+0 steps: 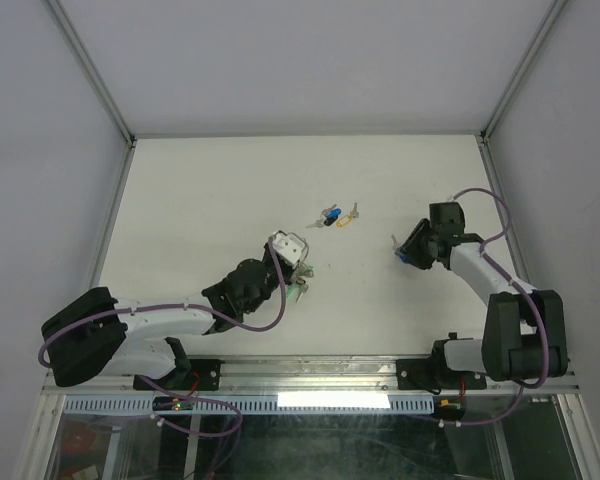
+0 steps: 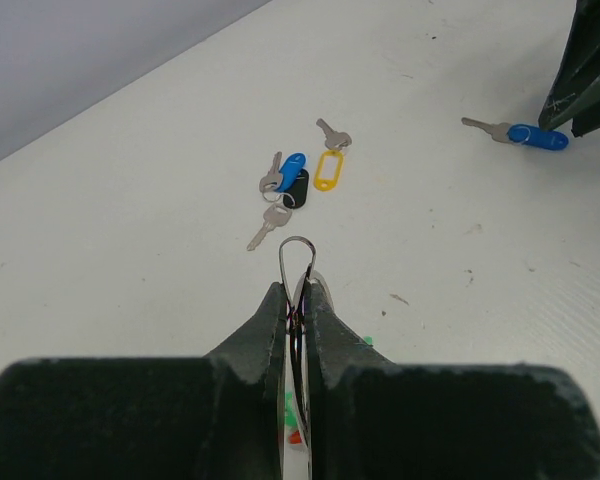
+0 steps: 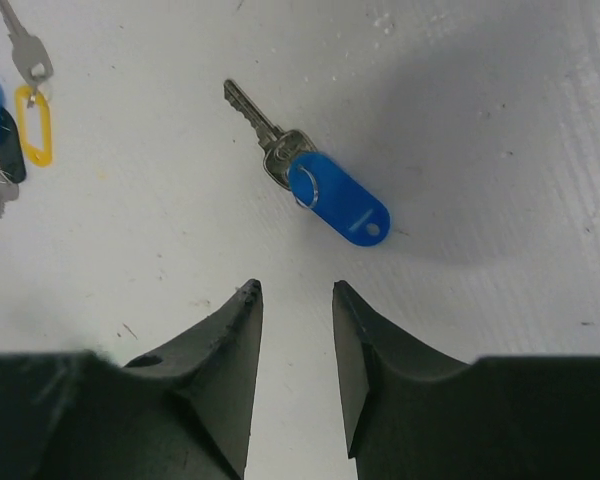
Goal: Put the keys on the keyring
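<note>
Left fingers (image 2: 276,305) pinch thin silver wire keyring (image 2: 297,246); right fingers (image 3: 246,315) spread before blue-tagged silver key (image 3: 320,190); grasping it judged next.

No readable text or labels anywhere

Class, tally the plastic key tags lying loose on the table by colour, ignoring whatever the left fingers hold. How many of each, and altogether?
Blue tags: 2, one in the cluster, the other lying alone
Yellow tag: 1
Black tag: 1
Total: 4
</note>
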Tool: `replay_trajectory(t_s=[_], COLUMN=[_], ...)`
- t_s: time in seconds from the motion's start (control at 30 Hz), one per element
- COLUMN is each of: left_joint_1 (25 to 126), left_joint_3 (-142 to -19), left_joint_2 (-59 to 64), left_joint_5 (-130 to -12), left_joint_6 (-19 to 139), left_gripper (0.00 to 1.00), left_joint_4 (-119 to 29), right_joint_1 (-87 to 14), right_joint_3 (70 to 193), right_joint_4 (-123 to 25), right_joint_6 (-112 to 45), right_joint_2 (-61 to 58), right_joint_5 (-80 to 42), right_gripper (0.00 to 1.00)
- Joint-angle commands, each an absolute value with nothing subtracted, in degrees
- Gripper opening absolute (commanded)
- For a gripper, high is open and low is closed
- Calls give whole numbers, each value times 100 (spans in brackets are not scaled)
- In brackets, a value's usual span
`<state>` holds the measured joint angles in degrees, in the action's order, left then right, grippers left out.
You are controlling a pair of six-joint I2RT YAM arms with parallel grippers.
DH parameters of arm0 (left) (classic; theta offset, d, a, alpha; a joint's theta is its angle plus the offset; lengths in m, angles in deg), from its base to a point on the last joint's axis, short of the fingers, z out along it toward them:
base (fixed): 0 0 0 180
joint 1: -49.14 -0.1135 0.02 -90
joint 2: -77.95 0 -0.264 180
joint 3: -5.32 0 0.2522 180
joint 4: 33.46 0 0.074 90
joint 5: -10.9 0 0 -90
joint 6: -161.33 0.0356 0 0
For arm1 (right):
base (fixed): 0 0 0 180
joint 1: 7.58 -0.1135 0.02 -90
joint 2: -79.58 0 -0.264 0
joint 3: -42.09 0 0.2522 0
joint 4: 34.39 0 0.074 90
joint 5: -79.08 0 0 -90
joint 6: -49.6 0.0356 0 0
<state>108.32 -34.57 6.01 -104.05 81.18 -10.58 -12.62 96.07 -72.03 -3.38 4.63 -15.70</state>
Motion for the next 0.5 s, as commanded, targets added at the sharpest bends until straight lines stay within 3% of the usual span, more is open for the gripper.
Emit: replay_trajectory(t_s=[0.0, 0.47], left_joint_1=[10819, 10818], left_joint_3=[-3458, -3462], left_joint_2=[576, 519], left_joint_5=[-10202, -10204], left_joint_6=[8187, 8240], left_gripper=[0, 0], left_joint_4=[-543, -587], right_joint_1=[-1111, -1038], right_joint_3=[9502, 9365], right_joint_4=[-6279, -5931], right_joint_6=[-1, 179], right_joint_2=[382, -50], right_joint_5=[-1918, -2138], right_gripper=[36, 37])
